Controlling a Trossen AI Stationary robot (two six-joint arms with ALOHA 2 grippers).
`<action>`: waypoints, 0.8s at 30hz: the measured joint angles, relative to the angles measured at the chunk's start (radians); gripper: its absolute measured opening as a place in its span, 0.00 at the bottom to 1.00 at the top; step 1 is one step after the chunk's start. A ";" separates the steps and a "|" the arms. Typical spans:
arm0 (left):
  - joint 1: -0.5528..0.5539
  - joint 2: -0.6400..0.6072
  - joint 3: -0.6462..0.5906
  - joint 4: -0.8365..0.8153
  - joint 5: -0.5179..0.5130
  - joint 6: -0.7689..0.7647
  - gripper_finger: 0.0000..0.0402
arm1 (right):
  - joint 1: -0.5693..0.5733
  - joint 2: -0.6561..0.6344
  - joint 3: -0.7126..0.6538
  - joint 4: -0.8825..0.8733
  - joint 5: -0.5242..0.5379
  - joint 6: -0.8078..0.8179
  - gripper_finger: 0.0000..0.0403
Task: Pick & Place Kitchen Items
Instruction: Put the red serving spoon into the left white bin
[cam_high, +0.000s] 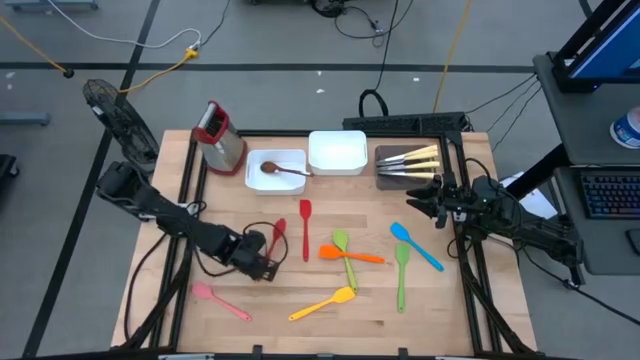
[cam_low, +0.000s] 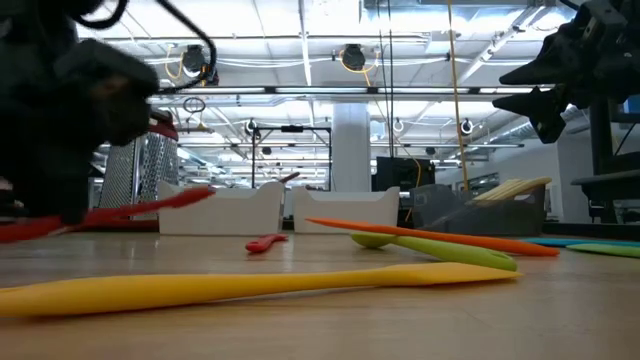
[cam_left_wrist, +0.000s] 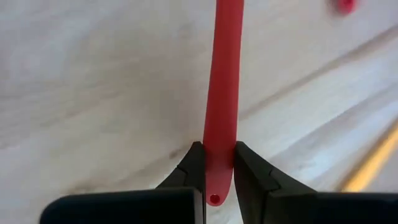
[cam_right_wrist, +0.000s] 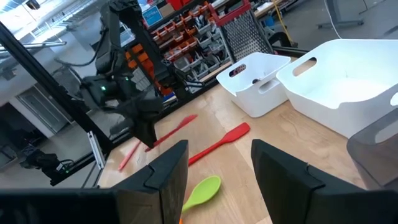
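Left arm has the small red spoon (cam_left_wrist: 221, 118) by its handle end

My left fingers (cam_left_wrist: 193, 167) are clamped on it low over the worktop (cam_high: 270, 320); I judge a level lift toward the white trays (cam_high: 276, 172) best, since the grip sits near the tip. Right gripper (cam_high: 428, 197) waits, fingers apart

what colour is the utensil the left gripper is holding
Red; the left gripper is clamped on the red utensil's handle, clearest in the left wrist view.
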 joint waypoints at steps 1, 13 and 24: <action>0.000 -0.012 0.000 0.013 -0.009 -0.008 0.09 | 0.000 0.000 0.000 0.000 -0.001 0.000 0.42; 0.004 -0.028 0.003 0.409 -0.335 0.022 0.09 | 0.000 0.005 0.000 0.030 -0.002 0.103 0.42; 0.094 -0.029 0.003 0.781 -0.552 0.253 0.09 | 0.041 0.191 0.000 0.475 -0.122 0.207 0.42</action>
